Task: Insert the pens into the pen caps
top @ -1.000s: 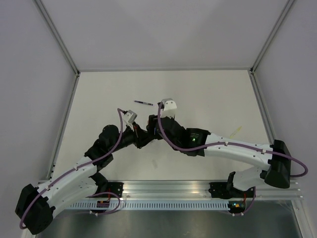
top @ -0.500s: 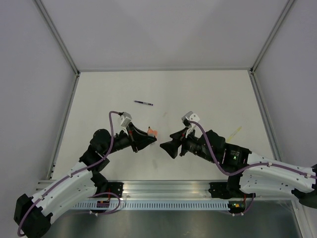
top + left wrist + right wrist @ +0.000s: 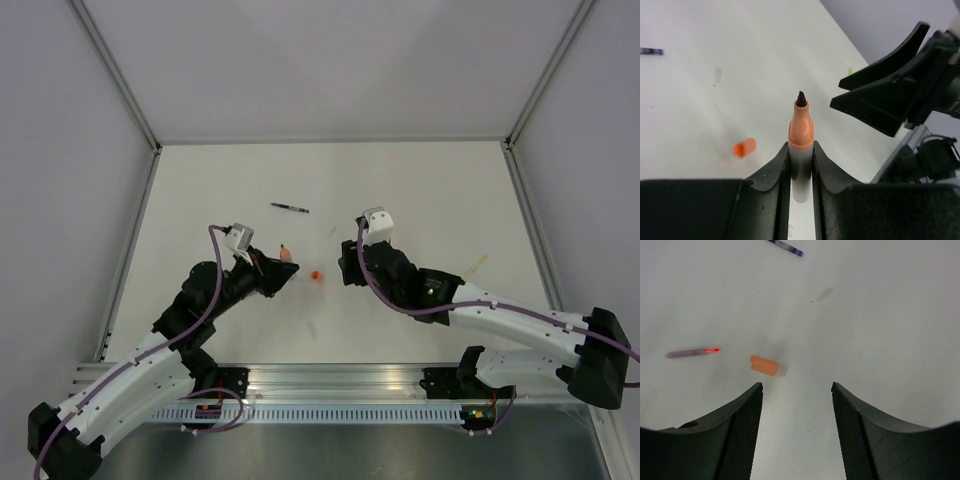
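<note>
Top external view over flat white table (image 3: 430,190). Left gripper (image 3: 801,150) clamped on pale grey pen (image 3: 801,132) with peach collar, dark nib; right gripper (image 3: 797,390) spread wide, empty. Short orange plastic cap (image 3: 764,365) flat on table between them.

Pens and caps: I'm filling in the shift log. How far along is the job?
Done: no pen visibly capped yet. In hand: the left tool is shut on an orange-tipped pen, tip bare; the right tool hangs open near a loose orange cap on the table. Left: cap that pen, then the purple pen and pale yellow pen, if uncapped; too small to tell.
</note>
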`<action>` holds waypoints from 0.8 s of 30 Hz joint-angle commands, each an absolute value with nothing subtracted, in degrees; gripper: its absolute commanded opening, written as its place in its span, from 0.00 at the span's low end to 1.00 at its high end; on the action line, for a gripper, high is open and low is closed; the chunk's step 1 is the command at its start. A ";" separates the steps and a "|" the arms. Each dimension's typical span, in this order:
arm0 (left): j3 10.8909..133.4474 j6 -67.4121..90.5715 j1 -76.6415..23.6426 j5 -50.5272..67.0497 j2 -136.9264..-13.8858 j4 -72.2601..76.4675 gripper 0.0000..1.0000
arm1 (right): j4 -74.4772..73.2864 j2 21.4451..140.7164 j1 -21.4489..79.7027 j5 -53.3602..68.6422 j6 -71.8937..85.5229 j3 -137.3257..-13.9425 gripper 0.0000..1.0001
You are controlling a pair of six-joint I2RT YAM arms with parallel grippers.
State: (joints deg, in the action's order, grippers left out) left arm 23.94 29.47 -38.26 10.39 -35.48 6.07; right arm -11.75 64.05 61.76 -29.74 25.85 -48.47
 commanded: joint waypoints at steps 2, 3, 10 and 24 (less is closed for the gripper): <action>27.60 31.11 -38.14 -5.96 -31.56 -3.93 0.02 | -14.85 72.22 56.25 -28.39 30.50 -50.27 0.63; 27.86 31.20 -38.14 -6.93 -30.86 -4.65 0.02 | -14.59 73.29 56.25 -27.78 30.59 -50.53 0.63; 29.09 32.08 -38.14 -9.76 -25.76 -8.78 0.02 | -12.22 82.34 56.25 -20.93 27.95 -55.54 0.61; 30.58 32.87 -38.06 -6.59 -16.97 -18.45 0.02 | -17.39 98.61 54.49 -2.23 1.34 -68.36 0.65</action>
State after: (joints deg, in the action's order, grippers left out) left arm 28.21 31.51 -38.22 -7.44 -18.94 -14.96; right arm -14.20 97.19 55.72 -9.63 11.44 -63.31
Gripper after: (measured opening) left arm 0.239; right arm 0.650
